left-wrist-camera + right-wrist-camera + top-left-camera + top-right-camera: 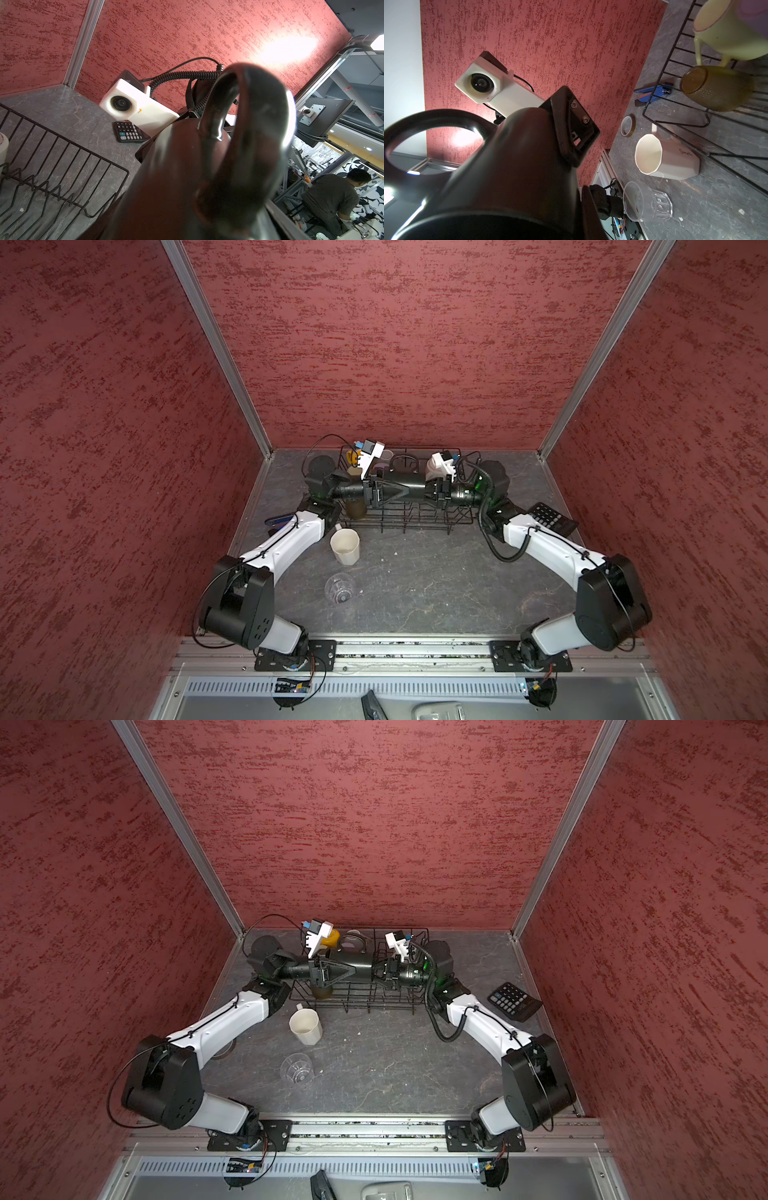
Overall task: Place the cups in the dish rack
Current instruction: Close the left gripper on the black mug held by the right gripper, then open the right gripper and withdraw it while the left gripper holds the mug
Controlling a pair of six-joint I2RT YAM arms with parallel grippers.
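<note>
A black mug (401,489) (353,965) hangs sideways over the dish rack (415,526) (365,1006), held from both ends. My left gripper (399,492) is shut on its body, with one finger (571,128) flat against the side. My right gripper (432,491) is shut on its rim. In the rack lie an olive-brown glass (714,89), a pale green mug (726,35) and a yellow mug (332,938). On the table in front stand a white faceted mug (345,546) and a clear glass (340,588).
A black calculator (550,519) lies to the right of the rack. To the rack's left lie a blue tool (654,96) and a tape ring (628,125). Red walls close in the table on three sides.
</note>
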